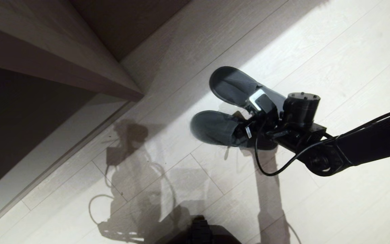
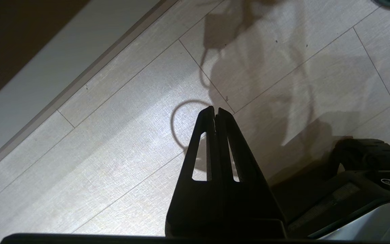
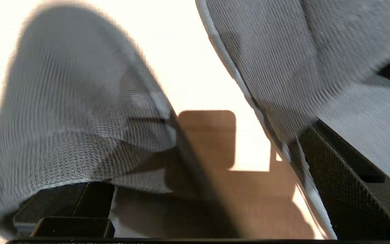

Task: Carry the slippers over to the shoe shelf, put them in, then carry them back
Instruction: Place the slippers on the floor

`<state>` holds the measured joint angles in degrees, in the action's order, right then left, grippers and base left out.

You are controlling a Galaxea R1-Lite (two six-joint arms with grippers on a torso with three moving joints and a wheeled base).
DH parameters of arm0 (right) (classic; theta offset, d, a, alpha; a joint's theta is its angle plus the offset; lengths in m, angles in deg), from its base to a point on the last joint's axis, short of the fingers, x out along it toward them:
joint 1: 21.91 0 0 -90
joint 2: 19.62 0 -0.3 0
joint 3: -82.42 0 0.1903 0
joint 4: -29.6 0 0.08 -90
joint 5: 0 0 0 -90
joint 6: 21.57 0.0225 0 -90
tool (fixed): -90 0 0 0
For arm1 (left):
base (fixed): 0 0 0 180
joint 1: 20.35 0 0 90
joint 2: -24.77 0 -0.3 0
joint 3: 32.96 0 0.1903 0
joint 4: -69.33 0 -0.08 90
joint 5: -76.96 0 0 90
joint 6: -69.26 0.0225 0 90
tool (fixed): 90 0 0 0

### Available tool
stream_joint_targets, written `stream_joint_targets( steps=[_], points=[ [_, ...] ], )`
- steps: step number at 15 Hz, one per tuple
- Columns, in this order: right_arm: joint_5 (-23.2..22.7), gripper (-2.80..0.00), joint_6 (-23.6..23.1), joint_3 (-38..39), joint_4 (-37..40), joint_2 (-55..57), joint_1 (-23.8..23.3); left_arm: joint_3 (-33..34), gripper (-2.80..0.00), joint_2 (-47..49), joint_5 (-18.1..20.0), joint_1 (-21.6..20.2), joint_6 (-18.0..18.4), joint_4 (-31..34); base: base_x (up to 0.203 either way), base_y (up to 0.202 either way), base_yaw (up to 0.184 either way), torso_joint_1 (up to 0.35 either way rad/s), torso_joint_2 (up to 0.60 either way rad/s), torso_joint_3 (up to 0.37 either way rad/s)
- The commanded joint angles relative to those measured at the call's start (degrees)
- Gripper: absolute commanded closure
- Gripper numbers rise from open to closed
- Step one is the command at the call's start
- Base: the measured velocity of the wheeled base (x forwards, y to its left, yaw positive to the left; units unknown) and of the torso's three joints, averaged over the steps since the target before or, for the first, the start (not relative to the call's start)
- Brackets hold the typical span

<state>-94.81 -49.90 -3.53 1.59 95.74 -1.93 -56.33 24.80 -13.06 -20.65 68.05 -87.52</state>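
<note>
The two dark grey-blue slippers lie side by side on the pale floor, one farther off and one nearer, toes pointing away from my right arm. My right gripper is low at their open heels. In the right wrist view the right gripper is open wide. One finger sits inside one slipper and the other finger inside the second slipper, with bare floor between them. The shoe shelf stands at the upper left. My left gripper hangs parked above the floor, shut and empty.
The shelf's pale base board runs diagonally along the lower left and shows again as the base board in the left wrist view. My own base is at the bottom edge. Wood-look floor stretches to the right and behind the slippers.
</note>
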Motion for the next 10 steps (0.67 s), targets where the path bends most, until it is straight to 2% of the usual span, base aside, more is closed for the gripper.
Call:
stream_joint_targets(
  steps=[1, 4, 5, 8, 10],
  points=[
    [0.04, -2.80, -0.30, 3.12, -0.17, -3.36, 0.23, 0.00, 0.00, -0.02, -0.07, -0.13, -0.02, -0.04, 0.000, 0.000, 0.000, 0.000, 0.00, 0.000],
    [0.23, -2.80, -0.35, 5.76, 0.81, -4.62, 0.23, 0.00, 0.00, 0.06, 0.01, -0.05, -0.02, -0.04, 0.000, 0.000, 0.000, 0.000, 0.00, 0.000],
    [0.50, -2.80, -0.55, 6.57, 3.47, -5.32, 0.23, 0.00, 0.00, -0.02, -0.05, -0.05, -0.02, -0.04, 0.000, 0.000, 0.000, 0.000, 0.00, 0.000],
    [4.57, -2.80, -2.54, 8.04, 6.81, -6.64, 0.31, 0.00, 0.00, 0.05, -0.08, -0.05, -0.02, -0.04, 0.000, 0.000, 0.000, 0.000, 0.00, 0.000],
    [3.92, -2.80, -1.95, 8.58, 7.64, -7.61, 0.32, 0.00, 0.00, 0.04, -0.07, -0.05, -0.02, -0.04, 0.000, 0.000, 0.000, 0.000, 0.00, 0.000]
  ],
)
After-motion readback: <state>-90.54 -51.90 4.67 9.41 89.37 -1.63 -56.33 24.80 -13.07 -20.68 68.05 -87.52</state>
